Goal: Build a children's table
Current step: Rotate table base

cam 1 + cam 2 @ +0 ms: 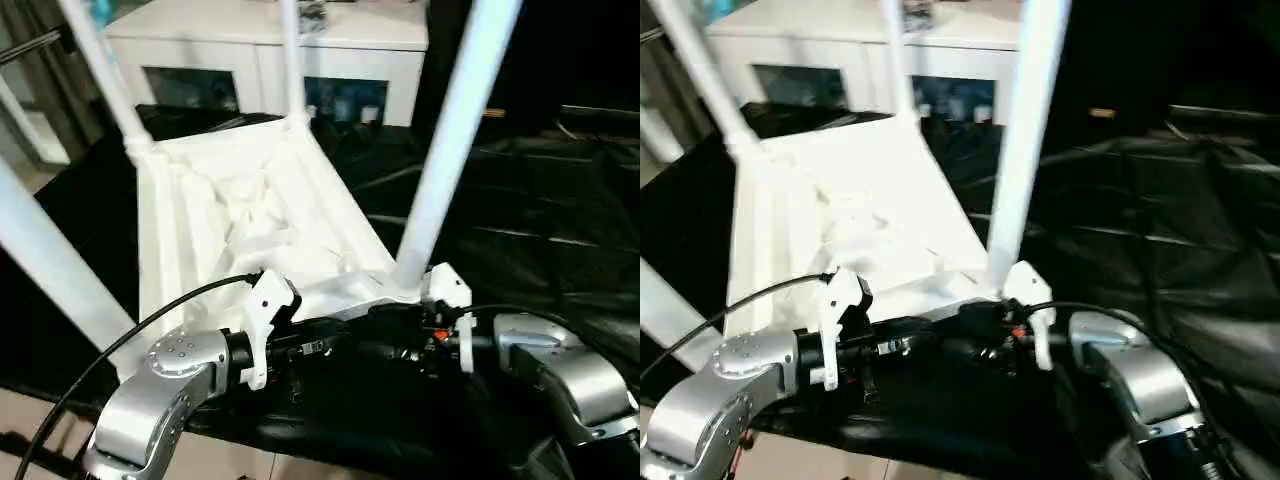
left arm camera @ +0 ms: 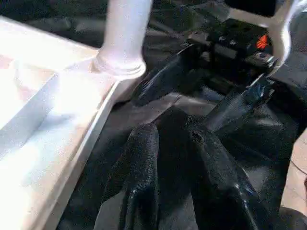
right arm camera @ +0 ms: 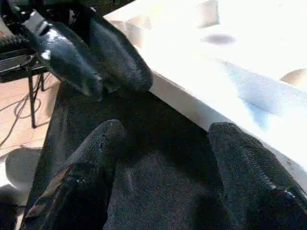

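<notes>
Grippers face each other just off the tabletop's [image 1: 250, 215] near edge: left gripper [image 2: 175, 139] slightly parted, right gripper [image 3: 163, 132] spread wide, both empty. Tabletop lies inverted (ribbed underside up) on the black-covered work surface [image 1: 540, 230], long axis running away from the robot. Four white legs [image 1: 455, 130] stand in the corner sockets, pointing upward.

tabletop [image 1: 250, 215] upside down on table | legs [image 1: 455, 135] upright at corners | cabinet [image 1: 265, 55] behind
</notes>
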